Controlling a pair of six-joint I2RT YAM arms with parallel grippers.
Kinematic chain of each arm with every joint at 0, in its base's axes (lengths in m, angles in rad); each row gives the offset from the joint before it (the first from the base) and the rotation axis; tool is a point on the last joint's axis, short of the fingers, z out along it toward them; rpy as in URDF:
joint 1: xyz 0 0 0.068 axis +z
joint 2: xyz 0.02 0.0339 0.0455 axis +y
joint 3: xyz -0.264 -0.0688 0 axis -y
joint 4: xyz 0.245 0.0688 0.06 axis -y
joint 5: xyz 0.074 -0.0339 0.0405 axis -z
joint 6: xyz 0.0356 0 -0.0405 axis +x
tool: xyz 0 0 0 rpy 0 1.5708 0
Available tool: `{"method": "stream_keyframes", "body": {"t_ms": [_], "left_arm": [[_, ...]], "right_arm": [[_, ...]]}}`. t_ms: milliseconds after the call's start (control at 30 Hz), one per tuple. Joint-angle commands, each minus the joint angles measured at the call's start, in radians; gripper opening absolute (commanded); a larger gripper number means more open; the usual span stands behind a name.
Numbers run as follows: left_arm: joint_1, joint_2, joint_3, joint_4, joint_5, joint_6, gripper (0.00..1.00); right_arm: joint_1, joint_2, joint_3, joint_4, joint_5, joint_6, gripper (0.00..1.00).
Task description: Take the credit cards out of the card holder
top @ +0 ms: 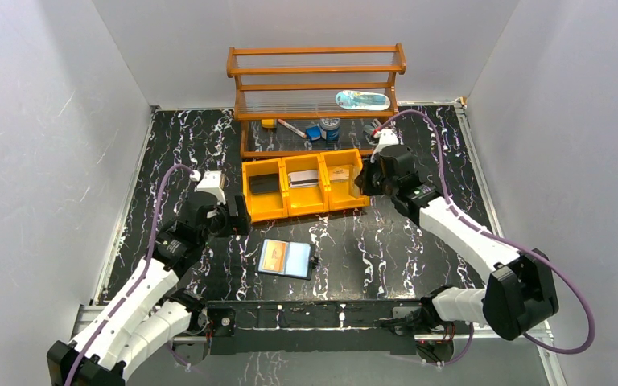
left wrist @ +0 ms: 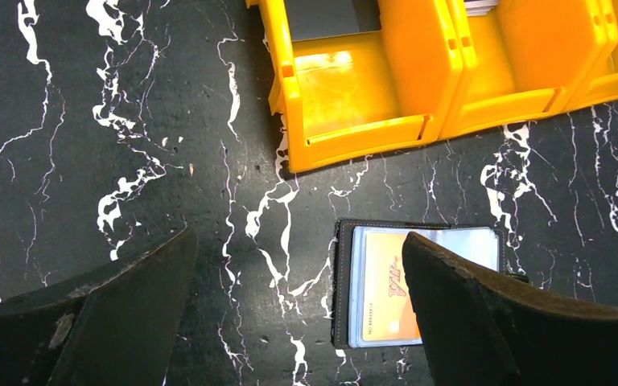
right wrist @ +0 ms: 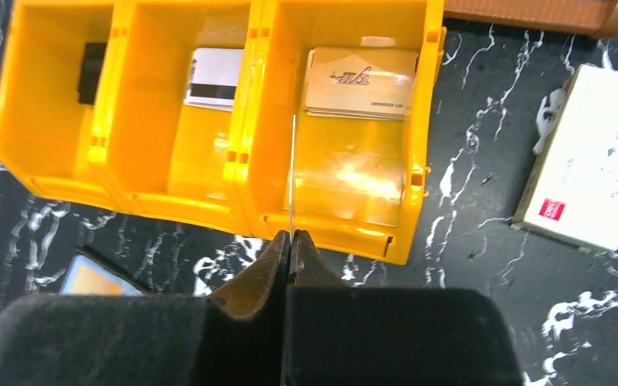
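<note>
yellow bin tray (right wrist: 330, 233) sits just beyond the right fingers (right wrist: 249, 281), which pinch a thin credit card (right wrist: 292, 177) edge-on; left fingers (left wrist: 129, 305) gape wide, open card holder (left wrist: 343, 281) partly under one.

Smooth black sheet veined with white like marble, low sheen, for the table top (top: 354, 241). Glossy yellow plastic for the bin tray (right wrist: 330, 229); throws back glare off its floors. Matt black, leather-like, stitched rim on the card holder (left wrist: 340, 281); clear shiny sleeve over a tan credit card (left wrist: 386, 293). Smooth, faintly glossy plastic on the credit cards (right wrist: 360, 80) in the tray. Varnished orange-brown wood for the rack (top: 314, 71). Matt white cardboard for the box (right wrist: 587, 177). Dull, grainy black on the left fingers (left wrist: 129, 314), scuffed grey in spots; same on the right fingers (right wrist: 241, 289).
</note>
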Motion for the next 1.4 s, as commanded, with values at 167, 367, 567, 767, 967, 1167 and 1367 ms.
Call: {"method": "stream_keyframes", "body": {"t_ms": [167,367,567,767,967,1167,1367], "left_arm": [[0.004,-0.028,0.024,-0.002,-0.032,0.035,0.98],[0.004,-0.03,0.024,-0.003,-0.042,0.042,0.98],[0.004,-0.033,0.025,-0.005,-0.048,0.044,0.98],[0.005,-0.041,0.026,-0.006,-0.048,0.045,0.98],[0.005,-0.05,0.024,-0.006,-0.052,0.046,0.98],[0.004,-0.05,0.025,-0.006,-0.052,0.046,0.98],[0.004,-0.048,0.024,-0.006,-0.049,0.046,0.98]], "right_arm": [[-0.003,0.14,0.119,0.129,-0.064,-0.504,0.0],[0.001,0.285,0.175,0.172,-0.085,-0.905,0.0],[0.002,0.374,0.241,0.164,-0.062,-1.003,0.0],[0.005,0.447,0.273,0.177,-0.023,-1.082,0.0],[0.021,0.49,0.294,0.208,-0.021,-1.142,0.0],[0.041,0.561,0.313,0.241,0.046,-1.179,0.0],[0.042,0.598,0.317,0.269,0.091,-1.21,0.0]]}}
